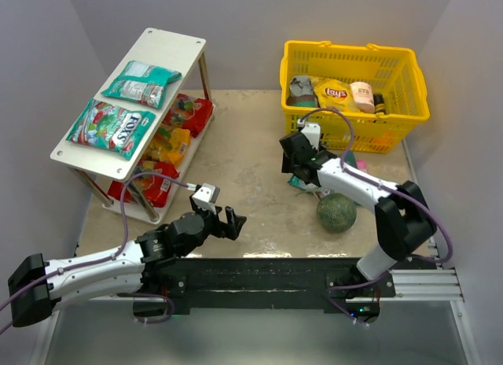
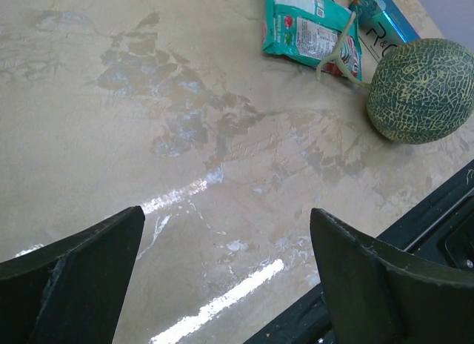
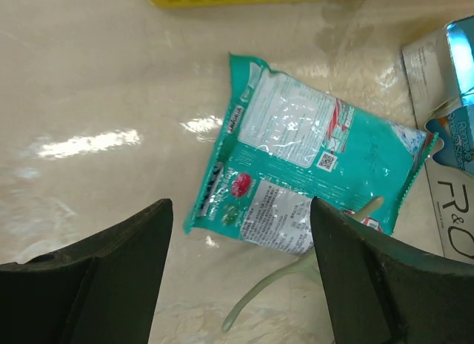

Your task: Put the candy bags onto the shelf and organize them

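Candy bags (image 1: 141, 83) shelved: two atop the shelf (image 1: 169, 46), upper left; more below.
Remaining: I see one teal bag (image 3: 296, 181) on the worktop (image 1: 251, 168).
Left fingers (image 2: 74, 277): apart, empty.
Right fingers (image 3: 89, 285): apart above that bag.

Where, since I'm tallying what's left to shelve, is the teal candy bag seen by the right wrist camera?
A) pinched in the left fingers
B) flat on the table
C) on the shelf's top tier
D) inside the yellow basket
B: the teal candy bag lies flat on the table, near the green ball, with nothing gripping it.
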Available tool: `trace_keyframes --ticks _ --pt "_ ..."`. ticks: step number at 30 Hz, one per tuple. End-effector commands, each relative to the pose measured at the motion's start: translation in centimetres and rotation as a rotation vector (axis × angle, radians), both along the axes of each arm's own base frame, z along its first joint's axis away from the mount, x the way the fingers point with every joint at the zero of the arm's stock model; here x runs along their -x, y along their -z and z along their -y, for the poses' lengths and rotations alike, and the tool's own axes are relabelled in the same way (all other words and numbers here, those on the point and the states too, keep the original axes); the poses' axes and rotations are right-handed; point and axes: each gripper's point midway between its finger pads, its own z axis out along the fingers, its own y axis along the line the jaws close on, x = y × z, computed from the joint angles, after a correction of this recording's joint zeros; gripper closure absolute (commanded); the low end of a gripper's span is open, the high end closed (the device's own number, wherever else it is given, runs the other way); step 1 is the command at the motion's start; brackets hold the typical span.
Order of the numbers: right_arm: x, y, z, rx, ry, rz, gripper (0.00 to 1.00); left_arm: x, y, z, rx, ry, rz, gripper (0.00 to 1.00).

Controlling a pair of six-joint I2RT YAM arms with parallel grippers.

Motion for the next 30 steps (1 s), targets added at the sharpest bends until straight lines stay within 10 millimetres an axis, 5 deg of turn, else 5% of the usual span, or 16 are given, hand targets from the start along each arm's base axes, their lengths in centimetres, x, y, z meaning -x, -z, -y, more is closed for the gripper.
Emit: trace_keyframes --ticks 1,7,15,21,25,30 --pt "-2.5 0.1 -0.5 0.066 0.031 0.037 0.22 -0.2 -3.1 1.3 0.088 0.016 0.033 0.0" --pt "-4.4 3.7 -1.6 0.106 0.074 -0.023 0.26 0.2 -2.5 0.6 0.089 0.008 0.008 0.01" --pt "-3.8 6.4 -1.6 0.121 0.084 -0.089 0.56 0.4 -2.9 -0.2 0.084 -0.004 0.014 0.0" --pt "-2.2 6.9 -3.2 0.03 -0.035 -0.11 0.98 0.5 -2.2 -0.9 0.041 -0.013 0.001 0.0" --pt "0.9 6.8 -6.5 0.011 -0.284 -0.148 1.0 0.4 -2.3 -1.5 0.033 -0.037 -0.001 0.0" --pt "8.2 6.8 -13.3 -0.066 -0.632 -0.226 1.0 -0.1 -2.4 -2.6 0.023 -0.11 -0.015 0.0"
